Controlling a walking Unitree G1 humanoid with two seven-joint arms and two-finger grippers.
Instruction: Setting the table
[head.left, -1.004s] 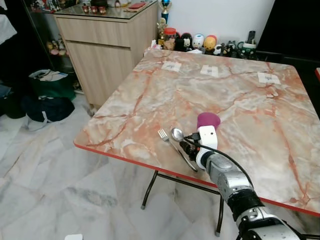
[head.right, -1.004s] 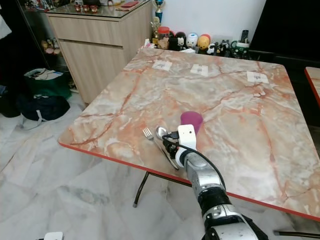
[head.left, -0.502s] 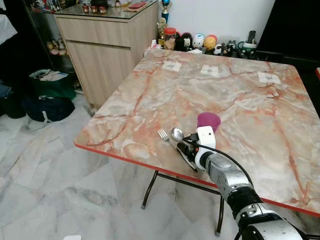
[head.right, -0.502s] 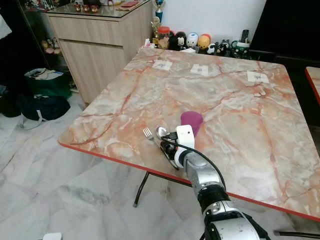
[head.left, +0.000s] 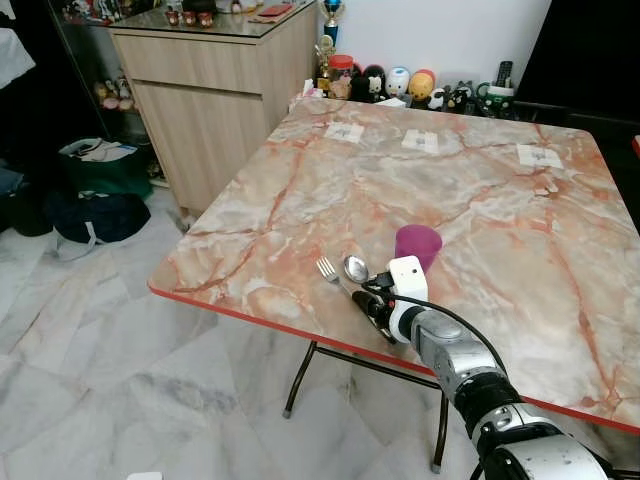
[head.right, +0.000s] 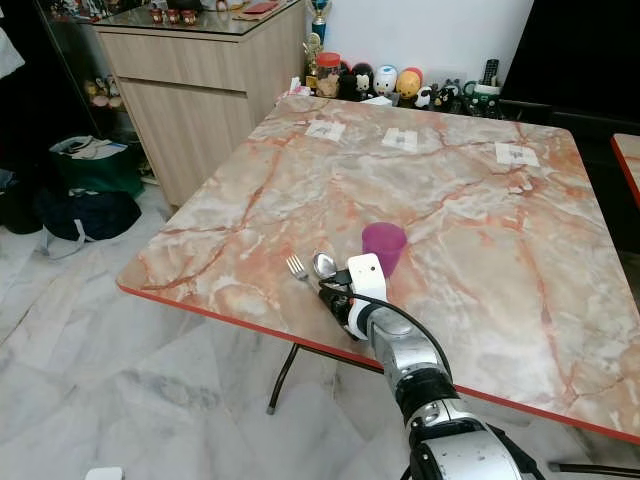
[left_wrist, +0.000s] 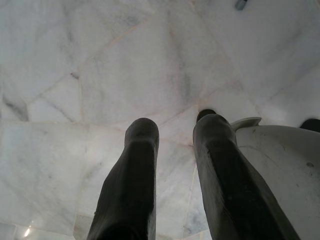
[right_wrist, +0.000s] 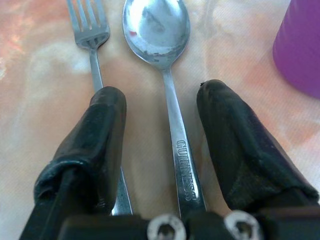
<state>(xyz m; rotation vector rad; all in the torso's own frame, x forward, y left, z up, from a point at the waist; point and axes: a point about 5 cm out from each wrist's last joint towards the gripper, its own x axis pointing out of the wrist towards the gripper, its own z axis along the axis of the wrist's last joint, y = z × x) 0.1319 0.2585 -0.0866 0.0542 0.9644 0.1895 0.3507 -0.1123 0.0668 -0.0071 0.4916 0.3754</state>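
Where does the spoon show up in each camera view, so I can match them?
Left eye view: spoon near the table's front edge, beside the fork.
Right eye view: same spot, just ahead of the right gripper.
Right wrist view: handle lies between the open fingers.
Left wrist view: floor, no spoon.
Shared landmark: purple cup.

The two head views looked forward and down from standing height over the near corner of the square pink-veined marble table (head.left: 300, 190), sharing nearly the same scene, slightly offset sideways; the right wrist view sat very close above the tabletop, looking along its black fingers (right_wrist: 95, 135) at the steel spoon (right_wrist: 167, 75) and steel fork (right_wrist: 92, 40). The left wrist view faced straight down at the pale marble floor (left_wrist: 100, 65).
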